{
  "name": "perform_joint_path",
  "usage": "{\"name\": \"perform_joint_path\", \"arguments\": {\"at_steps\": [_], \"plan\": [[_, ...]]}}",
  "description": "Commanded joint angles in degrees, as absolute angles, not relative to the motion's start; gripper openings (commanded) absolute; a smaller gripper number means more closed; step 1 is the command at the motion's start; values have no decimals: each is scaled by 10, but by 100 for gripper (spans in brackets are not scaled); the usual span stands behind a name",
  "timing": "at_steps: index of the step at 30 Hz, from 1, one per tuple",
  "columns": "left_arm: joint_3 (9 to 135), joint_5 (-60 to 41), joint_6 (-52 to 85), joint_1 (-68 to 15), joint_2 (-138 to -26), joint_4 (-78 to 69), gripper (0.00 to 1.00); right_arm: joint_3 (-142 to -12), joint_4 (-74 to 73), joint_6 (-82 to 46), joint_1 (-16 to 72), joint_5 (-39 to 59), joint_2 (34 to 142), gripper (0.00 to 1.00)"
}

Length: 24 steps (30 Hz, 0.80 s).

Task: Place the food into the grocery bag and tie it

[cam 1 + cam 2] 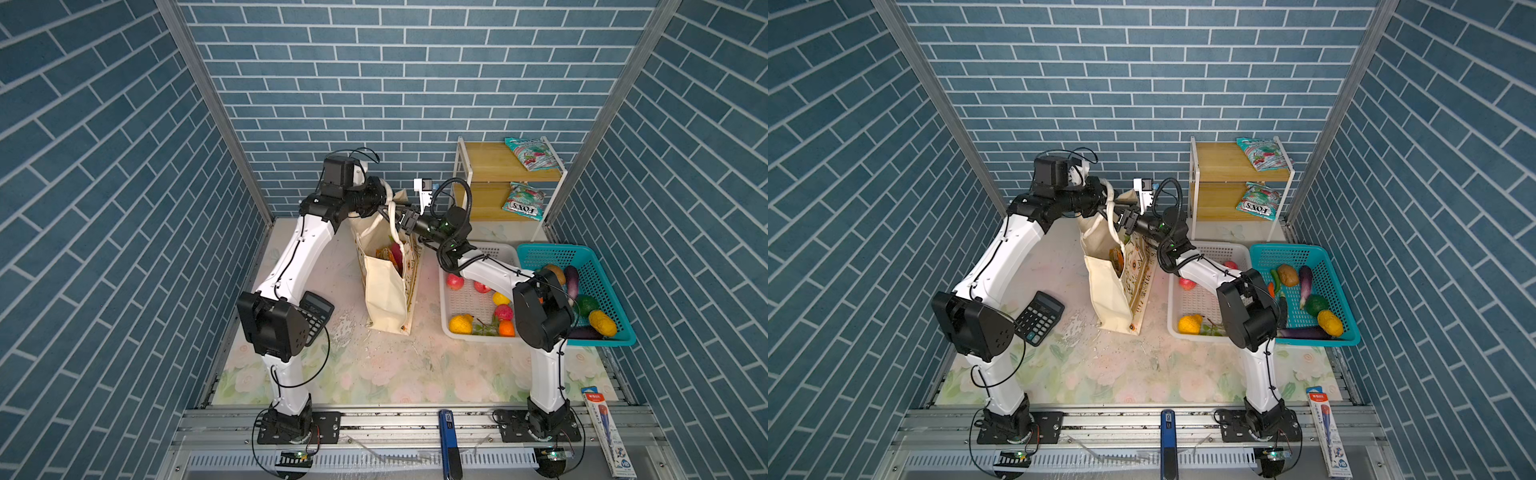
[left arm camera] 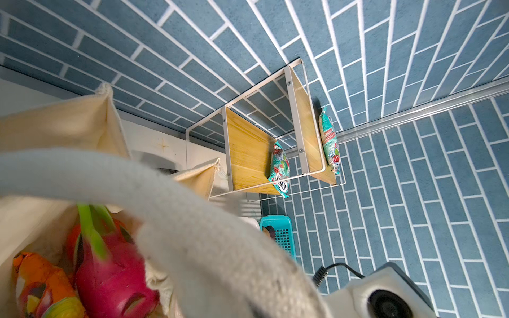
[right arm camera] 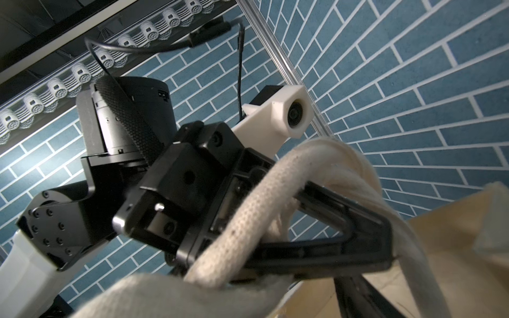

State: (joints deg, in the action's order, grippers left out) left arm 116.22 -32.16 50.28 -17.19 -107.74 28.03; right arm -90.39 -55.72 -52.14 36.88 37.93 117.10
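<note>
black desk calculator (image 1: 318,318) flat on floral-covered bench (image 1: 374,374), left side | white perforated plastic basket (image 1: 494,250) just beside teal plastic basket (image 1: 552,250) | purple aubergines (image 1: 571,280) in the teal basket | two-tier wooden shelf, white metal frame (image 1: 490,164), by back wall | blue-and-white pencil box (image 1: 609,432) at front right

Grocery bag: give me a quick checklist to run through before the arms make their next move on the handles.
1. Food loaded: the dragon fruit and a snack packet lie inside the grocery bag: ok.
2. Bag standing upright on the table: ok.
3. Left gripper shut, with a rope handle draped across it: ok.
4. Right gripper is at the handles, but its grip is hidden: cannot tell.
5. Knot finished: cannot tell; the ropes cross, and no tight knot shows.
</note>
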Motion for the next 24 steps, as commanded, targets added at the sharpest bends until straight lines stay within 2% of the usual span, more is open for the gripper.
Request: {"name": "perform_joint_path", "arguments": {"at_steps": [1,5,7,11,15,19,24], "plan": [[1146,-323,487,-183,-1091,303,0,-935,-603,-527,376,381,1151,74],[1147,-323,488,-182,-1092,301,0,-934,-596,-532,376,383,1153,57],[1147,-325,489,-182,-1093,300,0,-932,-592,-535,376,384,1154,43],[1151,-327,489,-182,-1093,298,0,-922,-591,-545,376,383,1153,22],[1154,-327,490,-182,-1094,299,0,-911,-588,-544,373,381,1147,16],[1155,-330,491,-181,-1092,299,0,-907,-584,-543,367,378,1143,4],[1164,-332,499,-178,-1087,297,0,-889,-555,-519,361,383,1127,0]]}}
